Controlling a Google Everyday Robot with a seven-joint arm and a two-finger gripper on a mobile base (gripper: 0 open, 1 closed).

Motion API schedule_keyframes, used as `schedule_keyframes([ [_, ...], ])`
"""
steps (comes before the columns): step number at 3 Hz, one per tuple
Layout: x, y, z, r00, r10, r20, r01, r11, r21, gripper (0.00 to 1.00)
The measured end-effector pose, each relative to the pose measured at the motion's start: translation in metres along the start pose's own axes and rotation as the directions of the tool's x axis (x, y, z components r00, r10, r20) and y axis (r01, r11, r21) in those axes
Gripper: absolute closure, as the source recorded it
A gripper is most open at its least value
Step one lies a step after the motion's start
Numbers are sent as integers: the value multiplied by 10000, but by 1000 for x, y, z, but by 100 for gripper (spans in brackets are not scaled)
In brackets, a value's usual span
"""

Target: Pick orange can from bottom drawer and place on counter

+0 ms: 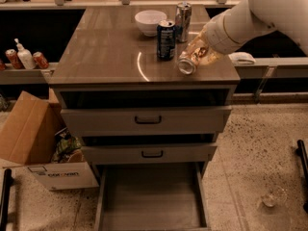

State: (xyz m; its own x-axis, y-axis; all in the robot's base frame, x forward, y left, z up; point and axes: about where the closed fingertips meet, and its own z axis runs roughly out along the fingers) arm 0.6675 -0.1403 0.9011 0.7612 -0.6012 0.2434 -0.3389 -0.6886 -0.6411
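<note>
The orange can (194, 57) is tilted, silver end toward the camera, just above the right front part of the counter (106, 52). My gripper (204, 53) is opening around the orange can; the white arm reaches in from the upper right and hides most of the fingers. The bottom drawer (151, 196) is pulled out at the foot of the cabinet, and its grey floor shows nothing inside.
A dark blue can (166, 40), a taller silver can (183, 15) and a white bowl (150, 22) stand on the counter just left of my gripper. The two upper drawers are slightly open. A cardboard box (29, 134) sits left; a shelf holds red cans (39, 60).
</note>
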Motion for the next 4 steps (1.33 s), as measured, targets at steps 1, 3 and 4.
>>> schedule_keyframes([
  [1,13,-6,20,9999,36,99,-33,9996,-297,59],
  [3,25,-16,32,9998,106,179,-97,9985,-544,12],
  [4,27,-18,33,9997,131,200,-120,9983,-566,0],
])
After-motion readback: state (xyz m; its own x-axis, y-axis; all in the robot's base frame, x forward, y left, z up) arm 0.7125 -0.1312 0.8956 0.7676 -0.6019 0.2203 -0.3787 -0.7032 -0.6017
